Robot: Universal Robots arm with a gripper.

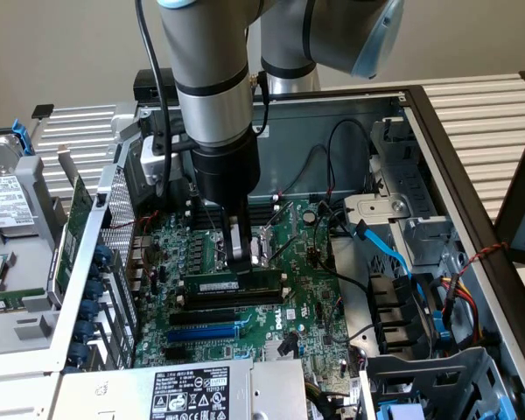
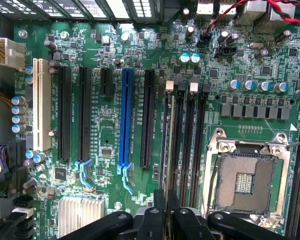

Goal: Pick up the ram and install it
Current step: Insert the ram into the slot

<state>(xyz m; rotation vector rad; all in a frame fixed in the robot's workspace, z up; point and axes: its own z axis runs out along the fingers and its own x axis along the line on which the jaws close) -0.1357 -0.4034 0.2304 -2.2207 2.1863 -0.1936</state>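
The arm reaches straight down from the top of the exterior view into an open computer case [image 1: 459, 166], and its gripper [image 1: 242, 258] sits over the middle of the green motherboard [image 1: 311, 293]. The jaws are drawn narrow and pinch the top edge of the ram [image 1: 214, 286], which stands on edge, white label showing, along the black memory slot farthest from the silver processor socket [image 1: 267, 245]. Whether the stick is pressed fully home cannot be told. Further black slots lie beside it toward the lower part of the exterior view, then a blue slot [image 1: 206, 333], and a power supply with a white label [image 1: 188, 394] lies at the bottom edge. A blue cable [image 1: 385, 249] curves down toward the exterior view's right. In the wrist view the gripper [image 2: 167, 212] closes on the ram [image 2: 170, 145], seen edge-on as a thin pale strip in its slot. The open processor socket [image 2: 245, 182] sits on one side of the memory slots. The blue slot [image 2: 125, 115], a white slot [image 2: 40, 105] and a ribbed heatsink [image 2: 80, 215] are on the other side.
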